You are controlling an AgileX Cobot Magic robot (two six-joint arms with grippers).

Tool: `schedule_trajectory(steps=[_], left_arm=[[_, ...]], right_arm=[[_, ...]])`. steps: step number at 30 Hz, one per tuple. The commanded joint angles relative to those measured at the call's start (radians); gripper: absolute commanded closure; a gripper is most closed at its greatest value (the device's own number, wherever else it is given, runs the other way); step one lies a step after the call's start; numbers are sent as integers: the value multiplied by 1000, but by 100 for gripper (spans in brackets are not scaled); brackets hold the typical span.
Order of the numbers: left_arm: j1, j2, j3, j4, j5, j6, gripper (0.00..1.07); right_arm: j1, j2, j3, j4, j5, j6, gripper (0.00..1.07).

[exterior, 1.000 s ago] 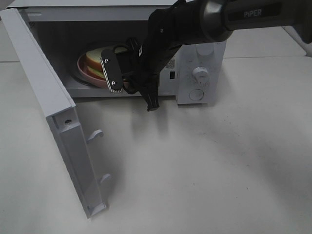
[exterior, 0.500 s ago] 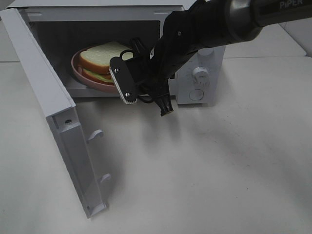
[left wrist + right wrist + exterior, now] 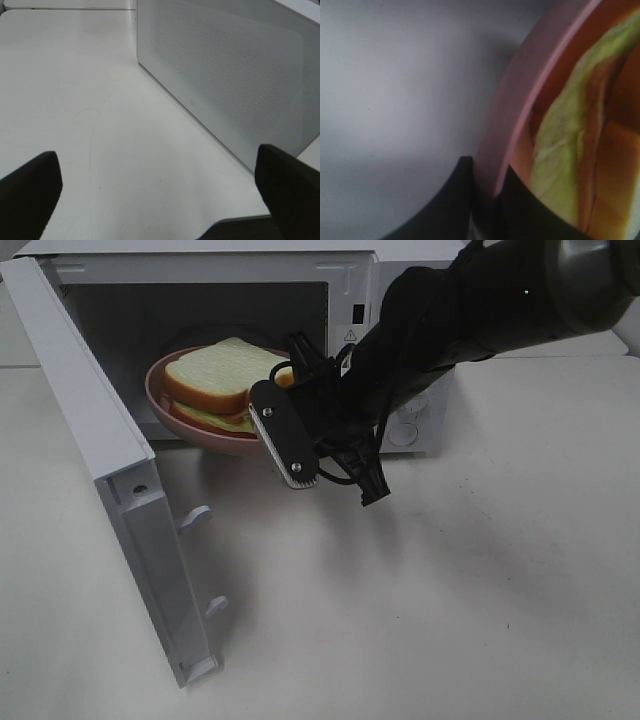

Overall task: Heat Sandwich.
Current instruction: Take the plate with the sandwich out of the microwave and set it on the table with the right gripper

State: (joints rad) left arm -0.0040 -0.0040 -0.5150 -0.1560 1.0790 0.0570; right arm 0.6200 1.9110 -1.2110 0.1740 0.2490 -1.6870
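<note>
right hand [image 3: 485, 200] pinching plate [image 3: 200, 430] rim — tilted

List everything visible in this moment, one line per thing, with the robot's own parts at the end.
Microwave: one, white, at the back of the table, cavity open.
Microwave door: one, white, swung wide open on the left.
Plate: one, pink, round, at the mouth of the cavity, its rim clamped by the right gripper.
Sandwich: one, white bread with tan crust, green lettuce, reddish filling, lying on the plate.
Table: one, white, under everything.
Right gripper: one, black, shut on the plate's rim.
Left gripper: one, black, open, beside the outer face of the door, holding nothing.
</note>
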Motion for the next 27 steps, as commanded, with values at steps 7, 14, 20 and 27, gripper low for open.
schedule_trajectory(steps=[7,14,20,27], left_arm=[[4,-17,1,-3,-6,-3,9],[4,-17,1,-3,-6,-3,9],[4,-17,1,-3,-6,-3,9],[4,-17,1,-3,-6,-3,9]], right_arm=[[7,-109,93,10,-71,4,107],[36,-182,160,10,-72,6,107],[37,-244,217,9,-71,6,107],[37,-335,300,-10,-71,8,107]])
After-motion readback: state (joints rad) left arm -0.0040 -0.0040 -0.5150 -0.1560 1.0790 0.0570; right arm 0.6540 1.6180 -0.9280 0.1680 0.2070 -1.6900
